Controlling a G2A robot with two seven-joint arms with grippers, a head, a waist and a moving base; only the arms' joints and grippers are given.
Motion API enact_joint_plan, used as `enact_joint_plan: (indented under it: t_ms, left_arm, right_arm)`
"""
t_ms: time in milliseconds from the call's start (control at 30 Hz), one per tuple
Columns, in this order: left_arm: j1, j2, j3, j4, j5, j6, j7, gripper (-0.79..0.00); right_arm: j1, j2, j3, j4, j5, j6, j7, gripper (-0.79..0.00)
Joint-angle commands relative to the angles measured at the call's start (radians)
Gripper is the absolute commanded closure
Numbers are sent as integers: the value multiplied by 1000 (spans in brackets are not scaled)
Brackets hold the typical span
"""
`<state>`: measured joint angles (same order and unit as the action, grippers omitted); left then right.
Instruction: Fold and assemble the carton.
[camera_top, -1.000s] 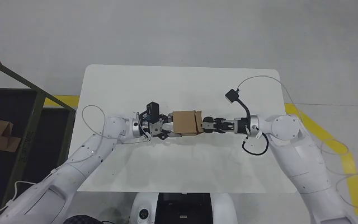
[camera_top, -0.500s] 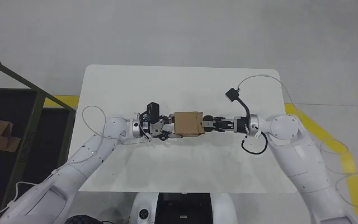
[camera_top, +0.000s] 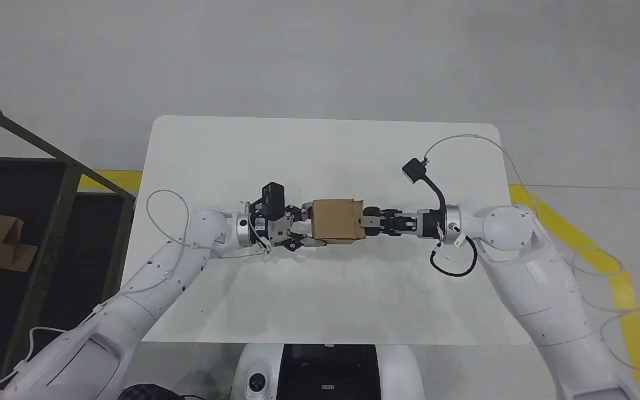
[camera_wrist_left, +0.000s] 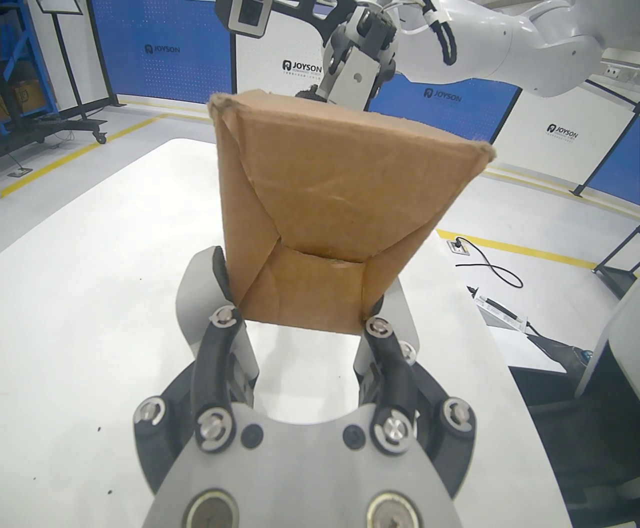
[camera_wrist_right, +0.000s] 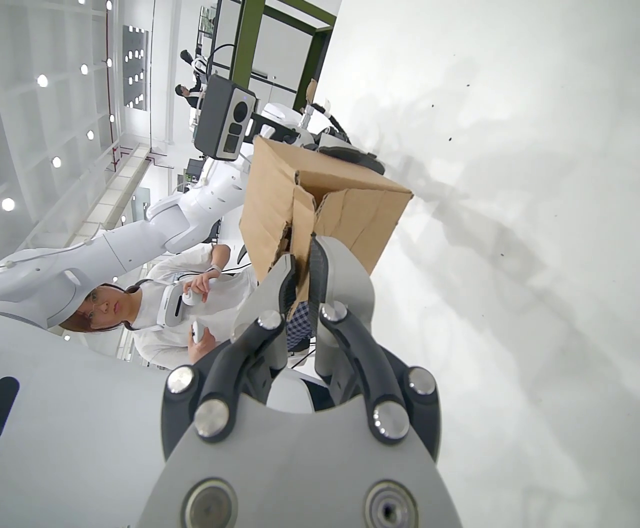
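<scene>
Top view, creased brown carton (camera_top: 335, 221), left jaws gripping its sides, right jaws pinching flap

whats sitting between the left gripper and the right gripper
The cardboard carton: the left gripper grips one end, the right gripper pinches the other, as the top view shows.

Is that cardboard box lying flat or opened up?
Opened up. The carton shows a hollow inside with side walls apart, its end toward the left pincer folded shut.
</scene>
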<state>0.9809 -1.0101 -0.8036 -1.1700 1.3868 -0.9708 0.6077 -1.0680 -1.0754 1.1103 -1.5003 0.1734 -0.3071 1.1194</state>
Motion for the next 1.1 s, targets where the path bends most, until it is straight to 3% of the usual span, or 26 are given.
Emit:
enact_joint_plan:
  t_ms: [0, 1067]
  left_arm:
    - [2, -1, -1, -3, 7, 6, -5, -379]
    - [7, -21, -14, 6, 4, 10, -86, -363]
  right_arm:
    - [2, 0, -6, -4, -13, 11, -5, 0]
    - [-3, 9, -28, -75, -93, 73, -42, 0]
